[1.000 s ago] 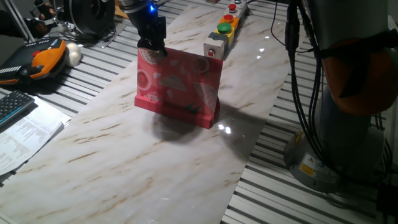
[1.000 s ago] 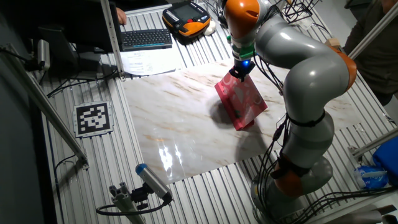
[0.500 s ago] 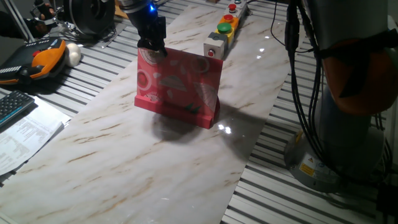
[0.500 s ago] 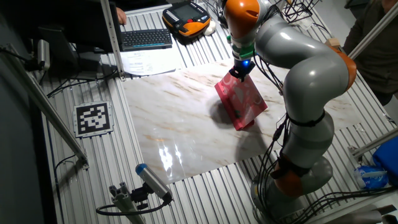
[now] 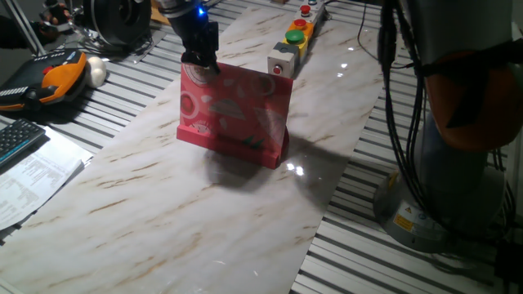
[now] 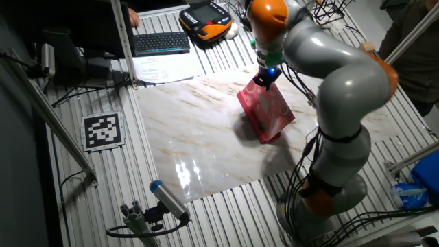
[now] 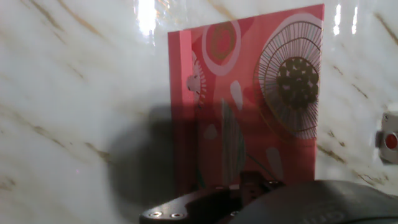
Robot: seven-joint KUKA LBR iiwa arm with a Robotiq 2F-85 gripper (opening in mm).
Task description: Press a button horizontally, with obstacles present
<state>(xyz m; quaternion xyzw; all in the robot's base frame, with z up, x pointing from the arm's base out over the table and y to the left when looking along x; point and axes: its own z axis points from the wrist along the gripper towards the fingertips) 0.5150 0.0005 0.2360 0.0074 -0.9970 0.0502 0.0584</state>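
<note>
Nothing on the counter (image 5: 204, 196) has moved since the earlier frames; only my elbow has swung slightly in the other fixed view, while my jaws (image 5: 200, 60) sit at the same top corner of the pink card (image 5: 235, 114). That card stands upright on its thick base strip between my wrist and the open marble, which is why it counts as the obstacle: it blocks a straight sideways line. My jaws are right at its upper edge but are not pinching it; they are fully closed with nothing between them. The button (image 5: 278, 69), a small red disc in a light-grey box, sits just behind the card's far top corner, at the near end of a row of yellow button boxes (image 5: 297, 34). In the hand view it shows at the right edge (image 7: 390, 140), beside the card and untouched.
</note>
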